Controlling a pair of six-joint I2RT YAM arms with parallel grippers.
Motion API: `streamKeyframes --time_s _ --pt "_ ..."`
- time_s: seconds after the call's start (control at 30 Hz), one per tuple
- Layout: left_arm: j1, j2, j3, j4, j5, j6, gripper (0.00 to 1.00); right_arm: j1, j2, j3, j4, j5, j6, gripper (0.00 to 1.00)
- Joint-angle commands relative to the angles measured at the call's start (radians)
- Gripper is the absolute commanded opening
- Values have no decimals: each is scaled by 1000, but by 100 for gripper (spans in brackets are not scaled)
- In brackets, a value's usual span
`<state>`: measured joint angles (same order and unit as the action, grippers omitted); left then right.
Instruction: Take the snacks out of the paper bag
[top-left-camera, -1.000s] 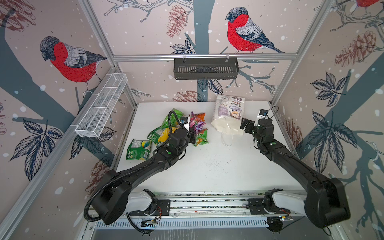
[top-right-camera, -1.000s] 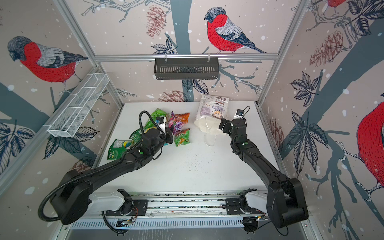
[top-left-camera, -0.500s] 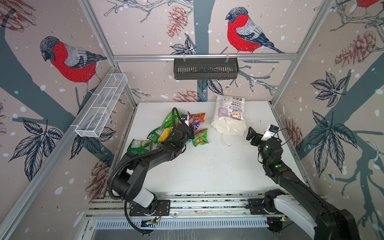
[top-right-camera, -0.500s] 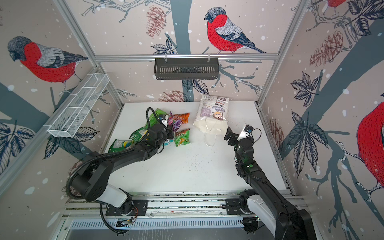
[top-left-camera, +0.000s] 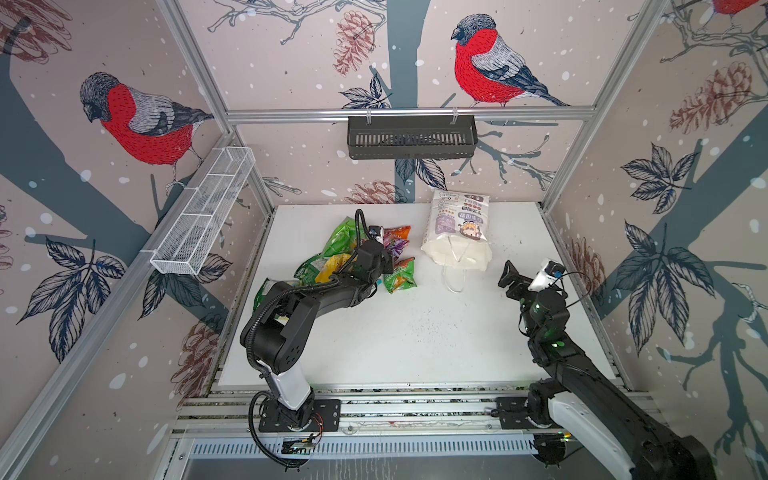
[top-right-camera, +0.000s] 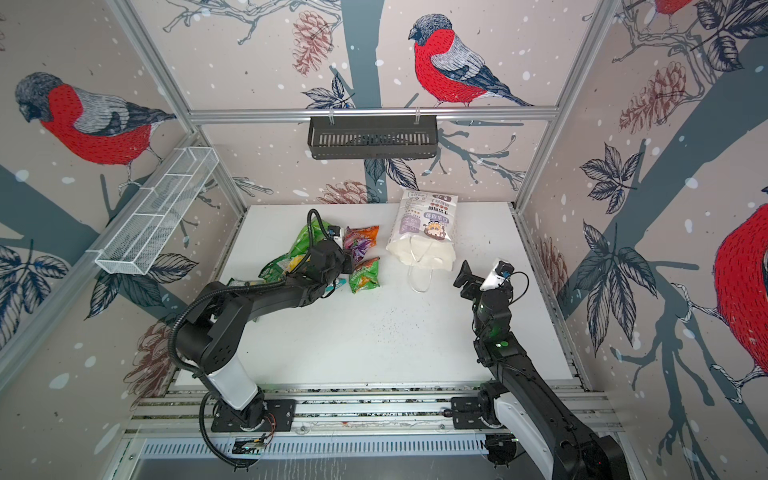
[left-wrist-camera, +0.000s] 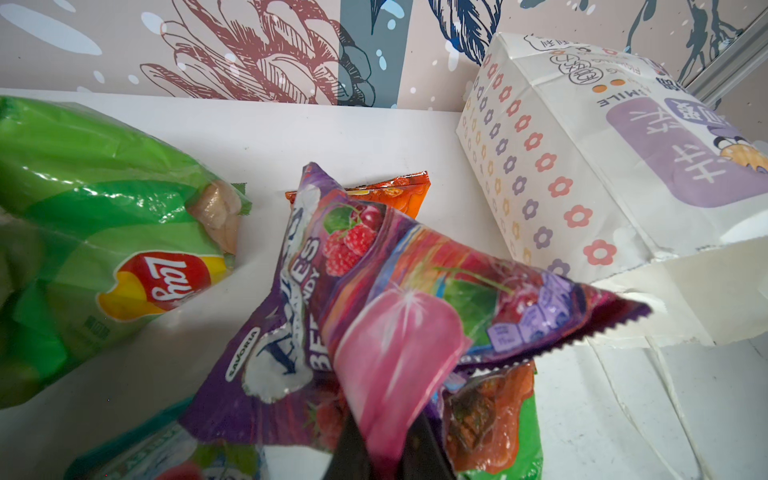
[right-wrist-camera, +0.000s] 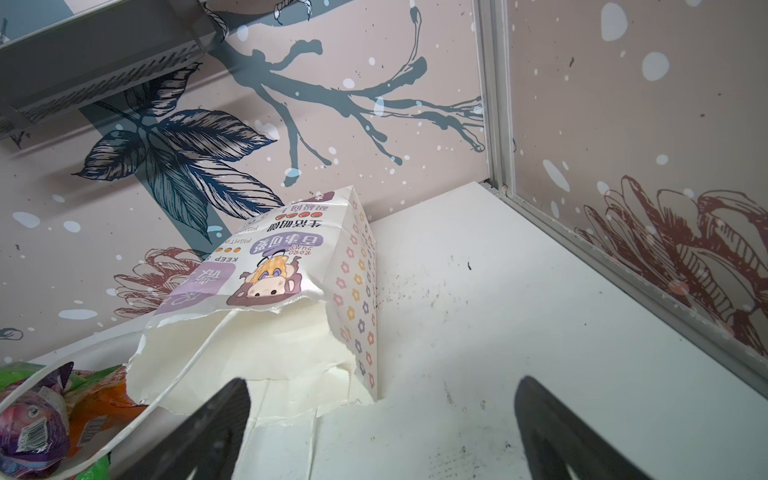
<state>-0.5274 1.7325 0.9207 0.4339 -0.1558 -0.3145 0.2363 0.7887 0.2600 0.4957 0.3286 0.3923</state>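
The white paper bag (top-left-camera: 457, 232) (top-right-camera: 424, 232) lies on its side at the back of the table, mouth and cord handles toward the front. Left of it, several snacks lie loose: green packets (top-left-camera: 340, 241), a yellow one (top-left-camera: 332, 264), an orange one (top-left-camera: 399, 230) and a green-and-orange one (top-left-camera: 400, 276). My left gripper (top-left-camera: 384, 259) (left-wrist-camera: 386, 453) is shut on the purple packet (left-wrist-camera: 291, 332), pinching its pink corner above the pile. My right gripper (top-left-camera: 509, 274) (right-wrist-camera: 382, 382) stands open with nothing in it, right of the bag's mouth (right-wrist-camera: 270, 332). The bag's inside is hidden.
A white wire basket (top-left-camera: 203, 216) hangs on the left wall and a black basket (top-left-camera: 411, 137) on the back rail. Aluminium posts frame the white table (top-left-camera: 415, 332). Another green packet (top-left-camera: 266, 291) lies partly under my left arm.
My right gripper has drawn back from the bag's mouth toward the front right, still open. My left arm has folded its elbow up and back while its gripper stays at the snack pile.
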Motion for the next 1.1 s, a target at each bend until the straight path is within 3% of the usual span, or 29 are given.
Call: streamKeyframes --time_s 0.0,0.33,0.7,0.8,1.07 --pt "2 1 9 8 0 -9 0 -5 9 -1 39 -11 3 100" --pt "2 3 23 -19 -37 11 25 -15 15 -2 32 -26 -3 100" --pt "2 -68 15 -20 6 22 31 -23 15 -8 41 -54 -7 100" --pt "1 -101 8 -17 15 25 40 -25 20 -8 41 -58 -7 100" --pt "-12 -266 -150 149 -18 121 79 -32 40 -31 89 -44 -7 100"
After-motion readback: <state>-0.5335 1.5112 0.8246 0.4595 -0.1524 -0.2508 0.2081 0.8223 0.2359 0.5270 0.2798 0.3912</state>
